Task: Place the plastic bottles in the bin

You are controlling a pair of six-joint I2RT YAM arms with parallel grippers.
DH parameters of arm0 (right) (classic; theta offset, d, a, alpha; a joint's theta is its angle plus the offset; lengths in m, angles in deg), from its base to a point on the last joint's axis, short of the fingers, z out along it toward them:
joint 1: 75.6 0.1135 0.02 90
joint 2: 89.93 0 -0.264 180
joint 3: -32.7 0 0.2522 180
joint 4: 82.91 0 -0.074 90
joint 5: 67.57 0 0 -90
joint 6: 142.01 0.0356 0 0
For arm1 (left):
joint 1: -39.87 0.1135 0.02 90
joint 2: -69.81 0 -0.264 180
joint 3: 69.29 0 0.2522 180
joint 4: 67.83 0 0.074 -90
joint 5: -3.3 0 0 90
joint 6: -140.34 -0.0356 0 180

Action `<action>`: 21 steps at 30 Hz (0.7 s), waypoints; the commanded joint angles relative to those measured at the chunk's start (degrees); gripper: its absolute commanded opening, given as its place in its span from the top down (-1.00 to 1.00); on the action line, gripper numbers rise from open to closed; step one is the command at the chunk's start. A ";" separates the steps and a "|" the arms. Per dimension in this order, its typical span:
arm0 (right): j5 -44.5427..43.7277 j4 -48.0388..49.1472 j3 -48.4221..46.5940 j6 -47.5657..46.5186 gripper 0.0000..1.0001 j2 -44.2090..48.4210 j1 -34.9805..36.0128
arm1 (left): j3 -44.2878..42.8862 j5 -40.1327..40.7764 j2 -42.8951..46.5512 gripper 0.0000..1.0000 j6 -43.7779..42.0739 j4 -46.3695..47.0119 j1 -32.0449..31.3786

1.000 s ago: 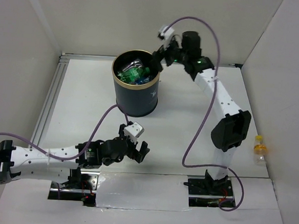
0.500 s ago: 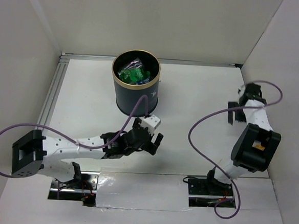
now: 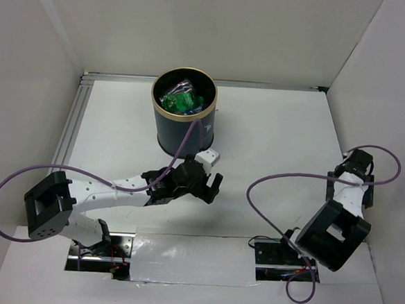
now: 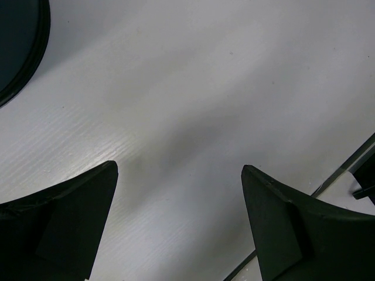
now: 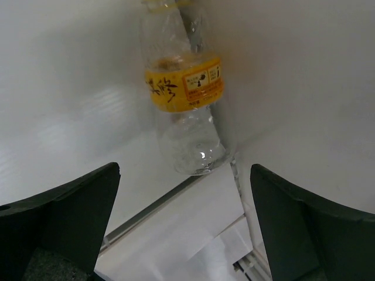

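Bin, dark navy w/ gold rim, is seen upright at the far centre of the table. Crushed plastic bottles, mostly green, are piled inside it to near the rim.

One more bottle, clear w/ yellow label and yellow cap, is shown only in the R wrist view. It is laid on the table by the R side wall, cap end pointed away from the camera. R gripper is held just short of its base, w/ fingers spread wide; nothing is pinched and no contact is shown. In the top view the R arm is folded low by that wall, and the bottle is hidden beneath it.

L gripper is hovered over bare table on the near side of the bin, close to it. Its jaws are likewise spread wide w/ nothing btwn them. In the L wrist view only table surface is seen btwn the two fingers, w/ the bin's lower edge at the top-L corner.

L and R grippers are well apart.
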 commanded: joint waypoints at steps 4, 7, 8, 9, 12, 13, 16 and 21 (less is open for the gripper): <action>-0.13 8.50 1.42 -1.93 -0.97 -4.10 -4.94 | 1.02 -1.18 2.33 -0.99 1.36 1.59 0.74; -0.13 12.70 2.03 -2.98 -0.95 -7.86 -4.95 | 2.60 -1.18 3.47 -0.99 1.98 1.59 0.74; -0.13 13.41 2.56 -2.98 -0.94 -8.92 -4.95 | 2.61 -0.66 3.48 -0.99 2.50 1.59 0.74; -0.13 13.42 2.57 -2.98 -0.91 -9.97 -4.95 | 3.22 -0.65 4.09 -0.99 2.51 1.59 0.74; 2.76 14.65 2.57 -4.56 -0.73 -13.67 -6.27 | 3.22 -0.12 4.71 -0.99 3.03 1.07 0.74; 4.60 14.13 2.57 -4.57 -0.69 -13.68 -7.05 | 3.92 0.40 5.40 -0.99 3.03 1.06 0.74; 10.49 10.97 2.04 -7.28 -0.03 -13.86 -7.58 | 4.63 1.54 7.34 -0.99 3.03 0.54 0.74; 30.67 -4.87 -3.30 -13.34 0.81 -3.60 -7.58 | 6.65 2.69 9.89 -0.99 4.26 0.01 0.74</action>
